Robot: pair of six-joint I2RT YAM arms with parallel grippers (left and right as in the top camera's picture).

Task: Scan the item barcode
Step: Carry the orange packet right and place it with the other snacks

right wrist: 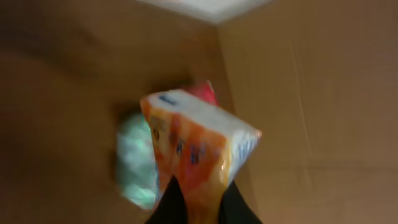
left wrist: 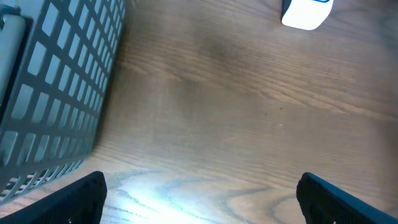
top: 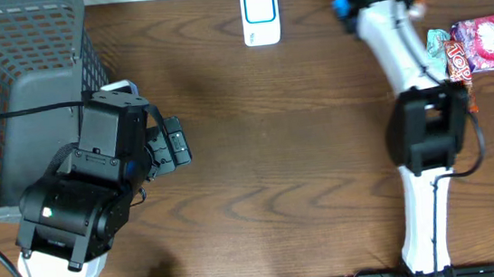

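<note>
One orange-and-white packet [right wrist: 199, 143] is pinched in the closed right end effector [right wrist: 202, 202]. It is lifted clear of the worktop [top: 303, 151], and its long axis runs roughly 6 to 12 o'clock away from the fingers in the blurred wrist view. Overhead, the right wrist sits at the far right corner, and the white scanner [top: 260, 14] lies at its 9 o'clock, near, so the right arm is the one to present the barcode. The left end effector [left wrist: 199, 205] gapes wide and empty beside the basket [top: 2, 53].
</note>
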